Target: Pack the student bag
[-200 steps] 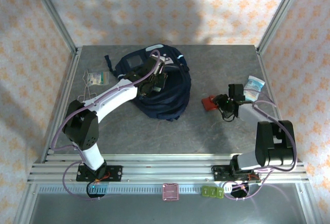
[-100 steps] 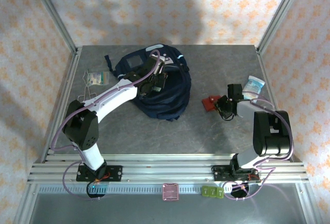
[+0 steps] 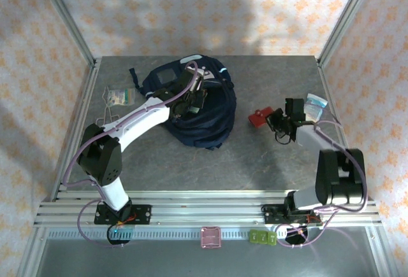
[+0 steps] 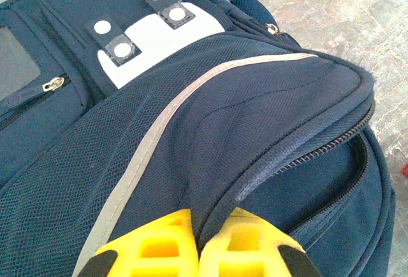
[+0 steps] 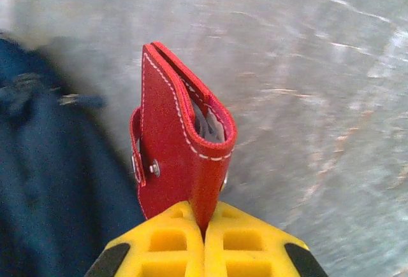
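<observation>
Left gripper [image 4: 199, 239]: yellow fingers pressed together on a fold of navy fabric, pinching the student bag [image 4: 191, 130] just beside its zipper track. The zip gapes to the right of the pinch, with dark lining inside. Past the fingers, in the left wrist view, a grey reflective stripe curves up and right along the mesh panel, short of a white patch with snap tabs.

From above, the left gripper [image 3: 191, 99] sits on top of the student bag [image 3: 207, 124], its arm stretched out from the near-left base. The bag lies front-up on the far-middle part of the table [image 3: 255, 162], left of centre.

Right gripper [image 5: 204, 226]: fingers clamped on the lower edge of a red wallet [image 5: 178, 149], which stands upright between them (white stitching, a metal snap on its side). I can see something pale tucked inside its fold. A dark blue blur shows at the left of the right wrist view.

From above, the right gripper [image 3: 275, 121] points left and holds the red wallet [image 3: 257, 117], well apart from the bag's right side. I cannot tell whether the wallet clears the table.

A white-and-blue packet [image 3: 315, 105] lies near the right edge, and a small card [image 3: 120, 95] near the left.
</observation>
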You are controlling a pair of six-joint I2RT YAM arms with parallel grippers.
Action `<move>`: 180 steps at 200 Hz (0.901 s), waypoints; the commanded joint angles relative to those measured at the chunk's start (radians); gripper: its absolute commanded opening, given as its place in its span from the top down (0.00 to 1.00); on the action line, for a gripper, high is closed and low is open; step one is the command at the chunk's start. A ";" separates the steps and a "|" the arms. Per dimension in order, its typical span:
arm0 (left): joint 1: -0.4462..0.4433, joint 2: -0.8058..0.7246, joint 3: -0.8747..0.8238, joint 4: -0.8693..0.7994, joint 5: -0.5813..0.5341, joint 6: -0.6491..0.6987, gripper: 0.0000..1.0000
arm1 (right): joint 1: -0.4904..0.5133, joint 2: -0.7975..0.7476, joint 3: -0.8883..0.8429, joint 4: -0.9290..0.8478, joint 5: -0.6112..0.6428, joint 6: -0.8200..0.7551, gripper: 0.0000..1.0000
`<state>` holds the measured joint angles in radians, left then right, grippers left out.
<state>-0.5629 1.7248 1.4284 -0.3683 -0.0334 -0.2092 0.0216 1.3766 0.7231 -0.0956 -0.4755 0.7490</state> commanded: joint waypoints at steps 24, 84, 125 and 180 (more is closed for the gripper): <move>0.004 -0.031 0.082 0.030 -0.007 -0.002 1.00 | 0.097 -0.103 0.087 0.003 -0.190 -0.113 1.00; 0.005 -0.031 0.113 0.017 0.004 0.000 1.00 | 0.300 -0.022 0.129 0.172 -0.317 -0.064 1.00; 0.004 -0.040 0.103 0.022 0.027 -0.014 1.00 | 0.344 0.128 0.231 0.272 -0.306 0.027 1.00; -0.007 -0.051 0.084 0.042 0.066 -0.048 1.00 | 0.353 0.371 0.360 0.429 -0.238 0.256 1.00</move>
<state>-0.5602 1.7248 1.4784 -0.4152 -0.0143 -0.2127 0.3641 1.6684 1.0355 0.1989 -0.7574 0.8574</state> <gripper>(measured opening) 0.046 0.041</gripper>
